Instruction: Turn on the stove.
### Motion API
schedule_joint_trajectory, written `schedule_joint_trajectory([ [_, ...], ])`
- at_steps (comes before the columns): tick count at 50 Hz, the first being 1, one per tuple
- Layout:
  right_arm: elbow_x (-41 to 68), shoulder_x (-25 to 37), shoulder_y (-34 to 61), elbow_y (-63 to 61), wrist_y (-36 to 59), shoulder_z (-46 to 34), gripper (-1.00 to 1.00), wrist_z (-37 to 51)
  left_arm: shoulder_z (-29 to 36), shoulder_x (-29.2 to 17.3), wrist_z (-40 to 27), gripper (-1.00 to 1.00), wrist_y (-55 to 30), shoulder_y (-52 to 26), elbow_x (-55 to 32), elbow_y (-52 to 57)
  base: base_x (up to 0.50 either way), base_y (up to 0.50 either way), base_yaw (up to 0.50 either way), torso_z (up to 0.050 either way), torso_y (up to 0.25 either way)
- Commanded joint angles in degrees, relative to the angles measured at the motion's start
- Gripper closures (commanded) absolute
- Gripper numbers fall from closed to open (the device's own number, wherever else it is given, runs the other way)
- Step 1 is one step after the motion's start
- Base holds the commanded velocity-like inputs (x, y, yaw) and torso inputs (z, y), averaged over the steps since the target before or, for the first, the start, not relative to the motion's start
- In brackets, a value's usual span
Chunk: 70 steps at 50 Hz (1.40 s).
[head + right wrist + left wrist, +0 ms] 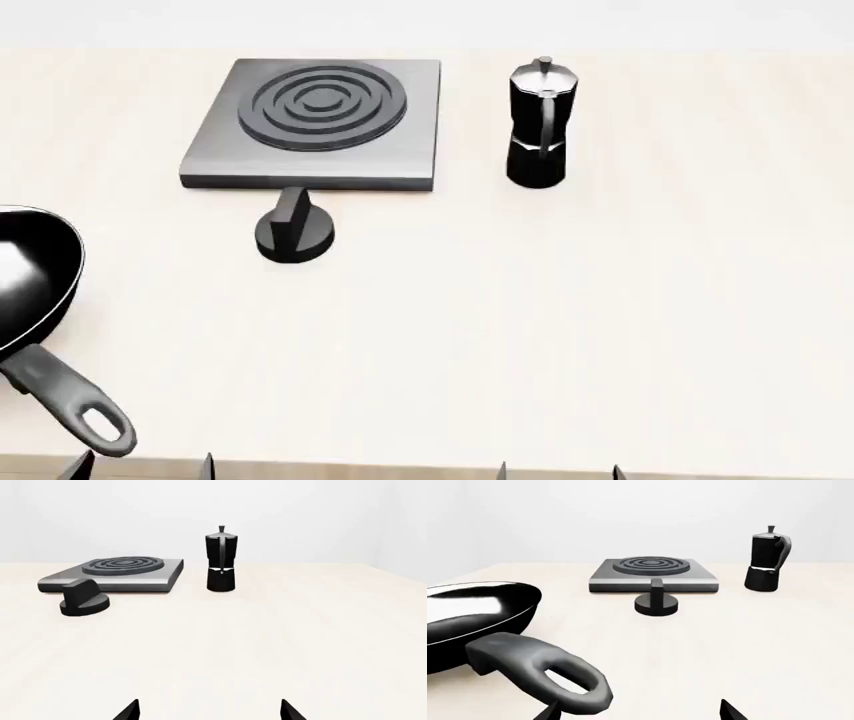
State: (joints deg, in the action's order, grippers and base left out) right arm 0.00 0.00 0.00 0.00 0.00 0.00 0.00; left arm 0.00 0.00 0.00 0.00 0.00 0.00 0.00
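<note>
Nearest us, both grippers sit at the front edge of the bench, only the tips showing. Left gripper jaws are spread wide, holding nothing, touching nothing; in its wrist view the tips flank the frying pan handle end but we can't tell contact, looks clear. Right gripper jaws are likewise spread wide and empty, over bare bench, nothing between them.

Frying pan lies at our left, handle pointing back toward the left gripper. Not part of the task.

Further out, the knob sits on the bench just in front of the stove front edge, a little left of centre. It is a small round black disc with an upright ridge across it. We judge it rigid, smooth, likely slick plastic, and turning on a fixed axis, so no lifting. Best hold: pinch the ridge across its flat faces, jaws straddling it from above, then rotate. Squeezing the round base would probably slip.

Stove slab is flat grey metal, looks heavy and stiff, unlikely to shift. Burner rings bare. Moka pot stands upright to the right of the stove, apart from it, tall and narrow, so it could tip if the right arm sweeps past.
</note>
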Motion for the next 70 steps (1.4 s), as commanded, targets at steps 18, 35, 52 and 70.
schedule_joint_trajectory([
  [18,1.38,3.43,0.05,-0.13,1.73,-4.44,-1.00,4.20,3.89,-3.35,-4.00,-1.00,-0.33,0.31,-2.91,0.53,0.00,0.00,0.00,0.000,0.000],
  [35,0.18,5.26,-0.55,-14.69,14.28,-7.21,-1.00,6.22,5.14,-5.32,-6.50,-1.00,-9.72,1.25,-3.39,12.61,0.00,0.00,0.00,0.000,0.000],
  [52,0.48,7.08,3.77,-29.96,28.47,-8.74,-1.00,6.43,6.61,-7.45,-7.31,-1.00,-20.86,-2.57,-4.41,26.40,0.00,0.00,0.00,0.000,0.000],
  [70,2.11,8.10,10.20,-40.74,39.40,-9.24,-1.00,6.10,5.96,-8.27,-8.56,-1.00,-31.16,-9.49,-6.98,35.05,0.00,0.00,0.00,0.000,0.000],
])
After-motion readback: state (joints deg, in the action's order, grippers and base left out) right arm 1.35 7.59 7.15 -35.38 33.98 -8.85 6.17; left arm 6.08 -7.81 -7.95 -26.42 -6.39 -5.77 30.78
